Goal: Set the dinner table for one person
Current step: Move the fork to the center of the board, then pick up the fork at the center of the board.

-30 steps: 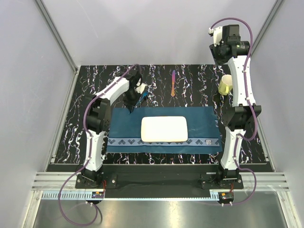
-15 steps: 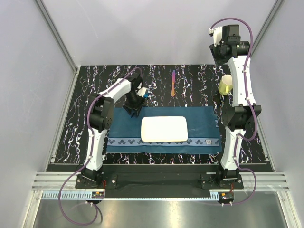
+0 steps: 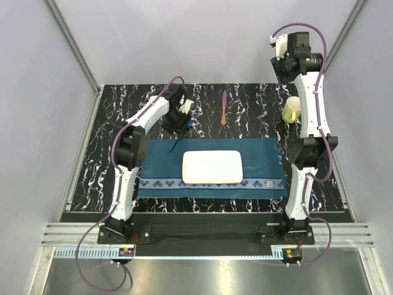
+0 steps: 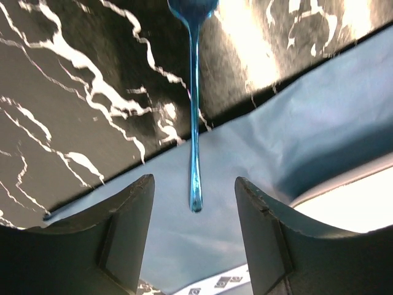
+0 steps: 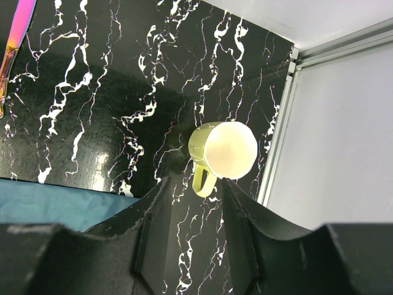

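Note:
A translucent blue spoon (image 3: 179, 137) lies with its handle on the far left edge of the teal placemat (image 3: 158, 167) and its bowl on the black marble-veined dinner table (image 3: 101, 153). My left gripper (image 3: 180, 118) hovers just beyond it, open and empty. In the left wrist view the spoon (image 4: 194, 123) runs straight between the open fingers of the left gripper (image 4: 193, 180). A white rectangular plate (image 3: 212, 166) sits mid-placemat. My right gripper (image 5: 195, 184) is open, raised high above a yellow mug (image 5: 224, 150).
An iridescent pink-orange utensil (image 3: 224, 107) lies on the table beyond the plate; it also shows in the right wrist view (image 5: 15, 31). The mug (image 3: 291, 109) stands near the right edge by the metal frame. Grey walls enclose the table.
My left gripper let go of the blue spoon at the placemat's far left edge and drew back toward the far side. The right arm has not moved.

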